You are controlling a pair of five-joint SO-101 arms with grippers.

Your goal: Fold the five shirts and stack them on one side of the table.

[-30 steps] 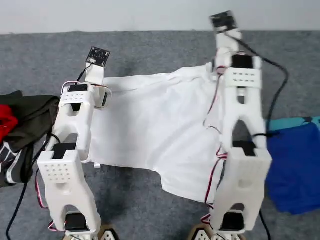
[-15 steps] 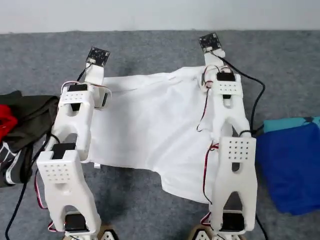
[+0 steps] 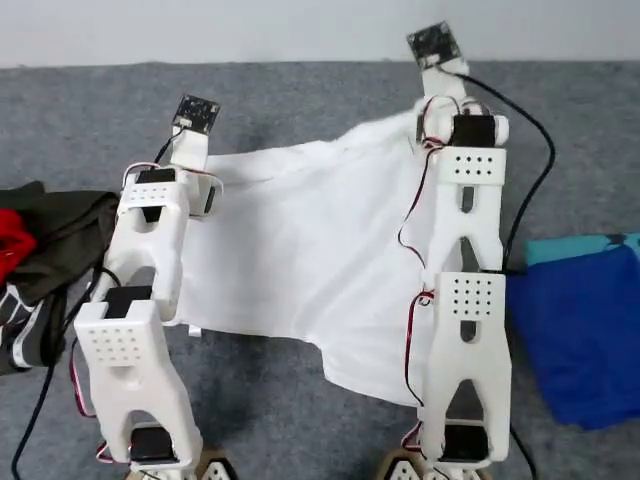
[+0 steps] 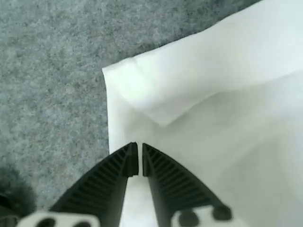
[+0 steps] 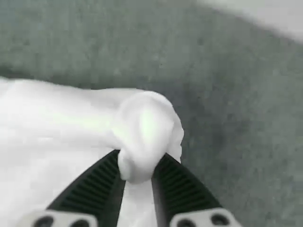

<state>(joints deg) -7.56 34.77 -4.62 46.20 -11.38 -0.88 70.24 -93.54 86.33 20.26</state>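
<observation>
showing one white shirt (image 3: 300,250) spread on the grey table (image 3: 300,110), not yet folded. the right gripper (image 5: 138,165) pinches a bunched corner between its jaws. the left gripper (image 4: 139,151) has its jaws pressed together just over the cloth near another corner, apparently empty. well outside the right jaws lie one blue shirt (image 3: 580,340) and one teal shirt (image 3: 570,247), seemingly folded. outside the left jaws are one dark garment (image 3: 60,230) and one red garment (image 3: 12,245), heaped, judged undone.

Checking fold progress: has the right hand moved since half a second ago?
Yes. The right hand, gripping the white shirt, moved toward the far wall, away from the blue shirt.
</observation>
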